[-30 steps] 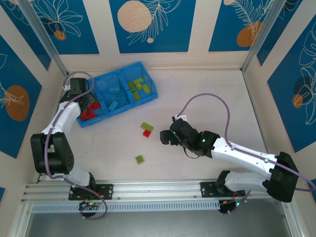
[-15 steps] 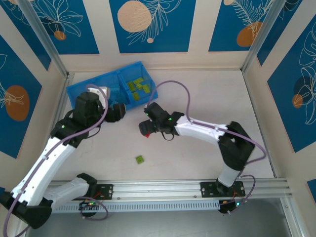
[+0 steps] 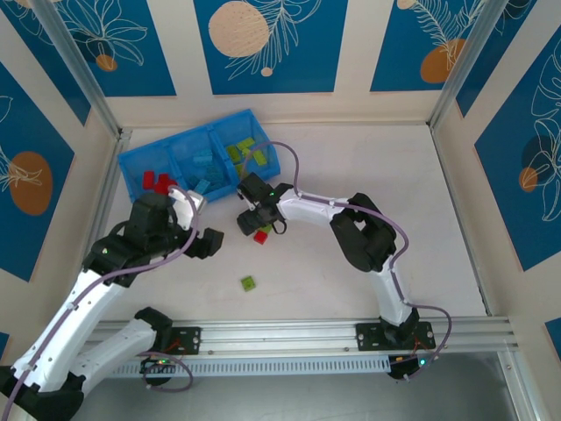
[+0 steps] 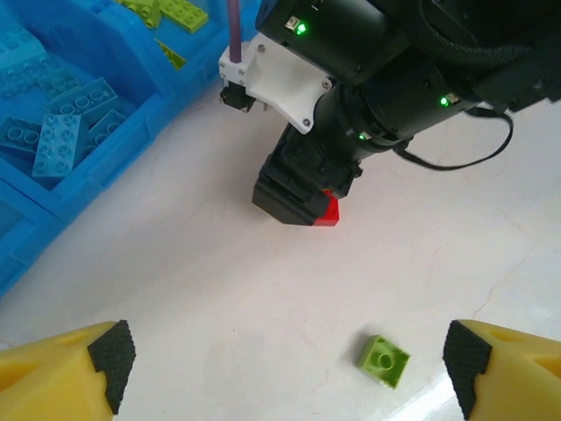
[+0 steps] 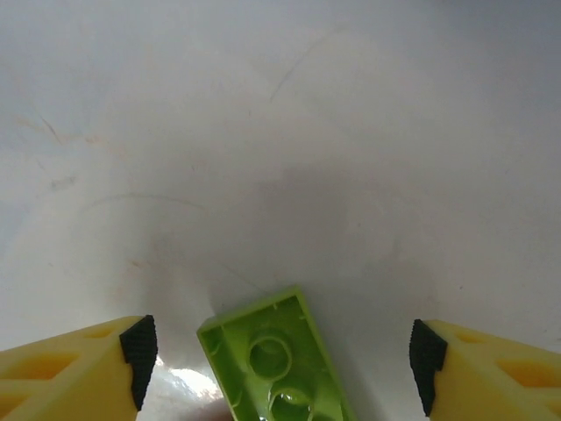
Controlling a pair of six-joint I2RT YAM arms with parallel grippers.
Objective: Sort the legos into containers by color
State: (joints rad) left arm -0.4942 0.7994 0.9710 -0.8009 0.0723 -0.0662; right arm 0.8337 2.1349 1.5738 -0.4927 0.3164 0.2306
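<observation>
Both jaws wide, empty: right gripper (image 5: 280, 355) astride green brick (image 5: 272, 373); left gripper (image 4: 288, 355) opposite red brick (image 4: 330, 213).

The left tool (image 3: 209, 242) pulled back out of the bin (image 3: 131, 163) and opened; the right tool (image 3: 249, 221) reached over to the green brick (image 5: 279, 361).

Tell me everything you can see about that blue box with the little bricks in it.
The blue bin looks like glossy plastic: one rectangle with sloped walls, split by thin dividers into three side-by-side compartments. It sits flat on the table toward the back left corner, turned at an angle. Seen from above, red bricks lie in the left compartment, light blue bricks in the middle, yellow-green bricks in the right.
</observation>
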